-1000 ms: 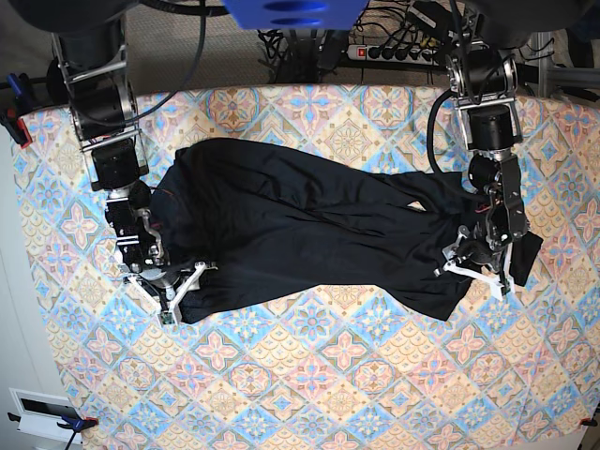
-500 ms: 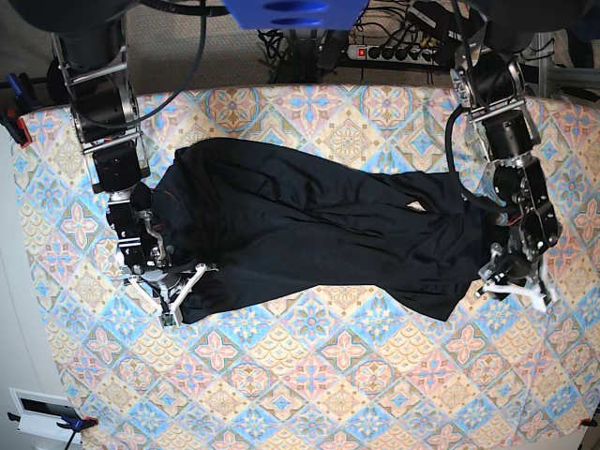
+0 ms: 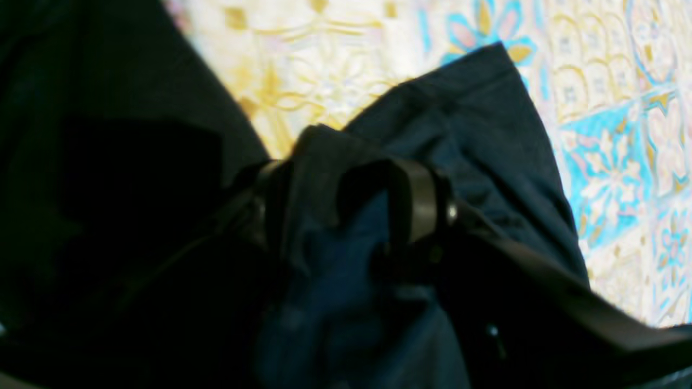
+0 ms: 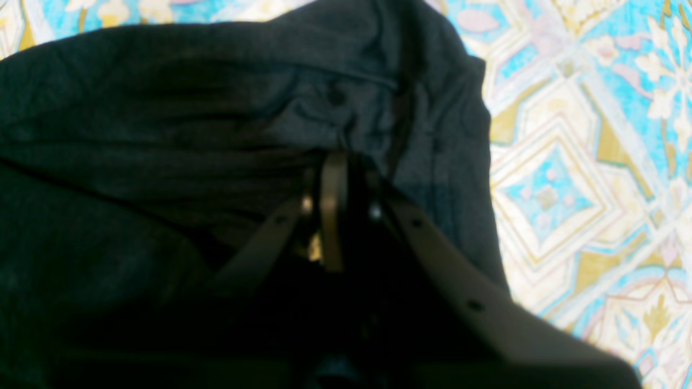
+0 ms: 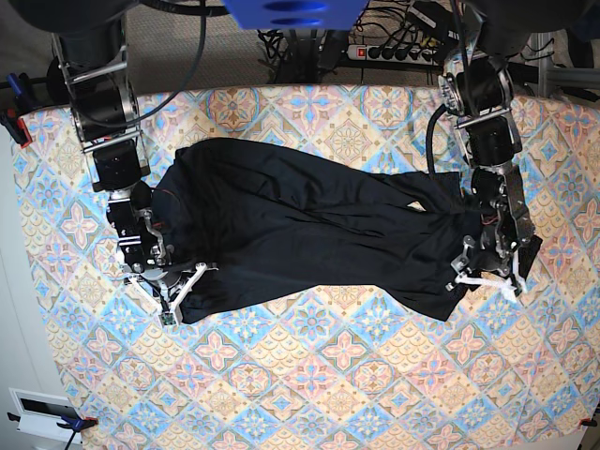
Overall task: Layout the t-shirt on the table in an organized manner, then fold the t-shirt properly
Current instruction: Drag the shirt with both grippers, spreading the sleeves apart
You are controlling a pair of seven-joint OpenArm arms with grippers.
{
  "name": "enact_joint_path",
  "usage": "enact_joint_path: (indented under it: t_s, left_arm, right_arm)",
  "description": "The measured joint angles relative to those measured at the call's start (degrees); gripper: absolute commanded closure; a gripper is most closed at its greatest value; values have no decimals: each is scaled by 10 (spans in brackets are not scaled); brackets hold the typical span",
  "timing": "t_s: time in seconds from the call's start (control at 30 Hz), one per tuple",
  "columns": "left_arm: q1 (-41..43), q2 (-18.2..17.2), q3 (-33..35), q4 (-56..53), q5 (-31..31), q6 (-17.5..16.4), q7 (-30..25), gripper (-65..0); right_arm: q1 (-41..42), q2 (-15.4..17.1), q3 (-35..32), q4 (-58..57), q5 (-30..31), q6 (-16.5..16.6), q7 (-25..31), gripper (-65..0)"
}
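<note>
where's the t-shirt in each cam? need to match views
Base: t-shirt sprawled across the table's middle, between both arms.
Left wrist: dark fabric fills the centre and left, bunched between the left pincer's jaws.
Right wrist: fills the left and centre, pinched by the right pincer.
Shared landmark: the table's pastel diamond tile cloth.

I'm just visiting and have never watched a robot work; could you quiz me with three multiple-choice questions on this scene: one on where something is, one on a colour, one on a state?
1. Where does the plain black soft-fabric t-shirt lie?
A. on the patterned pastel tablecloth-covered table
B. on the floor
C. hanging in mid-air

2. What colour is the garment?
A. white
B. black
C. red

3. How is the right gripper?
A. wide open over bare table
B. away from the cloth
C. shut on the t-shirt

Answers: 1 A, it sprawls crumpled across the tabletop; 2 B, it is dark all over; 3 C, the right wrist view shows its jaws together, pinching fabric.
</note>
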Motion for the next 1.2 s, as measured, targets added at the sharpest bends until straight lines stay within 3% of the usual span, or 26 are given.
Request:
enact_joint_path:
  t_s: [0.07, 0.2, 0.43, 0.57, 0.7, 0.93, 1.0, 1.13, 1.2]
  left_arm:
    - [0, 3, 23, 0, -5, -7, 2, -226]
    - [-1, 14, 28, -1, 0, -12, -2, 0]
    - [-16, 19, 29, -9, 2, -7, -9, 0]
    - [-27, 25, 31, -9, 1, 43, -49, 0]
    - [-47, 26, 33, -21, -3, 62, -90, 0]
    - [-110, 25, 33, -127, -7, 67, -172, 0]
    - [-122, 20, 33, -149, -7, 64, -173, 0]
    - [-136, 17, 33, -167, -7, 68, -176, 0]
    - [-135, 17, 33, -167, -6, 68, -178, 0]
  right_arm:
    - [0, 0, 0, 0, 0, 0, 0, 0]
    - [0, 0, 0, 0, 0, 0, 0, 0]
    - [0, 0, 0, 0, 0, 0, -1, 0]
    - [0, 0, 0, -1, -11, 0, 0, 0]
    - [0, -8, 19, -1, -91, 10, 6, 0]
    - [0, 2, 133, -14, -234, -2, 12, 0]
    - [19, 3, 149, -19, -248, -2, 7, 0]
    - [74, -1, 155, -8, -247, 0, 72, 0]
    - [72, -3, 155, -7, -247, 0, 79, 0]
